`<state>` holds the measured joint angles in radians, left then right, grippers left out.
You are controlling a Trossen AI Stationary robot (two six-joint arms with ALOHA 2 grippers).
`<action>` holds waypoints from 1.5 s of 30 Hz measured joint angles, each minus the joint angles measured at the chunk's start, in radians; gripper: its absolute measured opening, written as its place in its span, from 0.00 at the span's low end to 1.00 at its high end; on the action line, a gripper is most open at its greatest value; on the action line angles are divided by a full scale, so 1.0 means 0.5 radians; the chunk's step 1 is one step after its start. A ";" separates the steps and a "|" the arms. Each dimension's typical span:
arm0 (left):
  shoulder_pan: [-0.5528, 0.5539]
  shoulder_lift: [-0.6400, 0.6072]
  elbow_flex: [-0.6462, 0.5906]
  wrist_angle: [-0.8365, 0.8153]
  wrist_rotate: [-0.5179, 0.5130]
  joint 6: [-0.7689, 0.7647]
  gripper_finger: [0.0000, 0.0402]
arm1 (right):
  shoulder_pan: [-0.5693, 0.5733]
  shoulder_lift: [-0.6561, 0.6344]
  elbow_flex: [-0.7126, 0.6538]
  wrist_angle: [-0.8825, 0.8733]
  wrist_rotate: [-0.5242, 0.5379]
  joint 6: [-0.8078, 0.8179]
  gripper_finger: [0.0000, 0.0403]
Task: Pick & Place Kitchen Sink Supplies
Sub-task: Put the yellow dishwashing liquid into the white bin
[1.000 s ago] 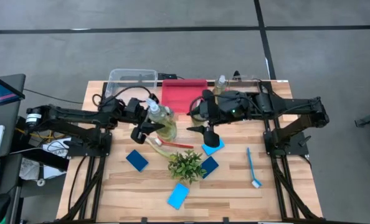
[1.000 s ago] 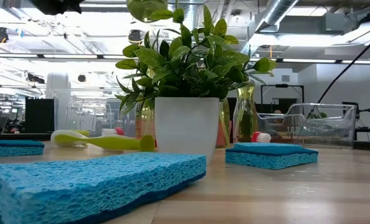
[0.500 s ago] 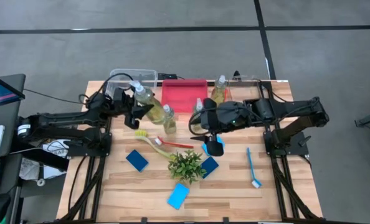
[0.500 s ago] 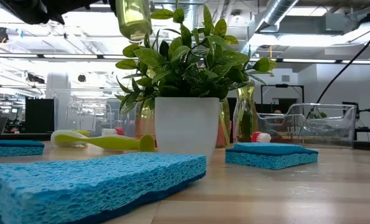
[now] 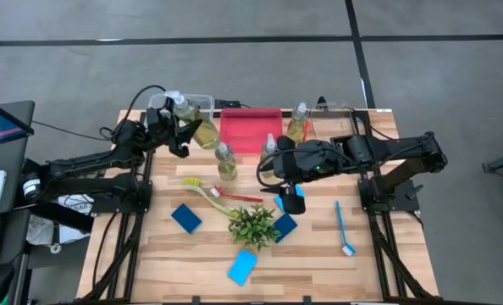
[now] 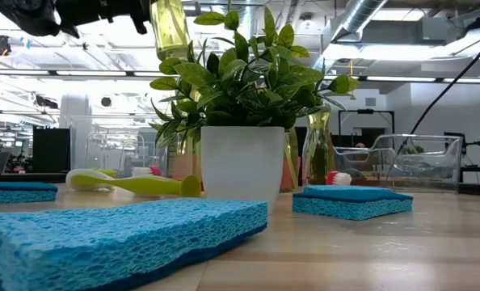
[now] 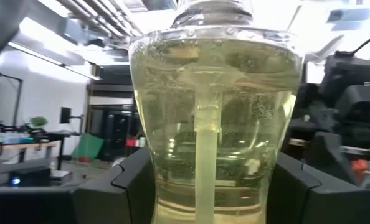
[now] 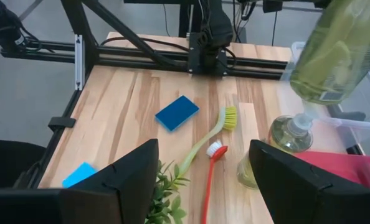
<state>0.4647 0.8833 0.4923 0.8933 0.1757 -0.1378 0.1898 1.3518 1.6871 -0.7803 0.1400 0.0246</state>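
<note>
Low in the frame a light-blue sponge [image 5: 242,266] lies flat on the bench [image 5: 150,254], soft and easy to pinch by its edges. At centre, the right gripper [image 5: 290,200] hovers with jaws spread wide, empty. Upper left, the left gripper [image 5: 184,135] has jaws clamped round a clear bottle [image 5: 199,129] by the clear bin [image 5: 202,100]; it looks heavy, slick, best held at the waist.

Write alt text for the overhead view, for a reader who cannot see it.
The left hand holds a clear bottle of yellow-green liquid lifted beside the clear bin at the wooden table's far edge. The right hand, open, hovers over a blue sponge near the small potted plant. Brushes, more sponges and three other bottles are scattered around.
</note>
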 joint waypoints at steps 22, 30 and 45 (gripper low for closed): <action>0.436 0.001 0.001 -0.064 -0.064 -0.002 0.55 | -0.080 0.001 0.000 -0.351 -0.001 0.227 0.61; 0.587 0.020 0.001 -0.143 -0.222 0.006 0.54 | -0.119 0.001 0.000 -0.579 0.244 0.251 0.61; 0.844 0.389 0.001 -0.134 -0.247 0.021 0.54 | 0.015 -0.376 -0.574 -0.137 0.293 0.132 0.61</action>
<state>0.8869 1.0777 0.4927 0.8262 0.0520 -0.1271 0.1974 1.1638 1.4003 -0.8490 0.2863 0.0906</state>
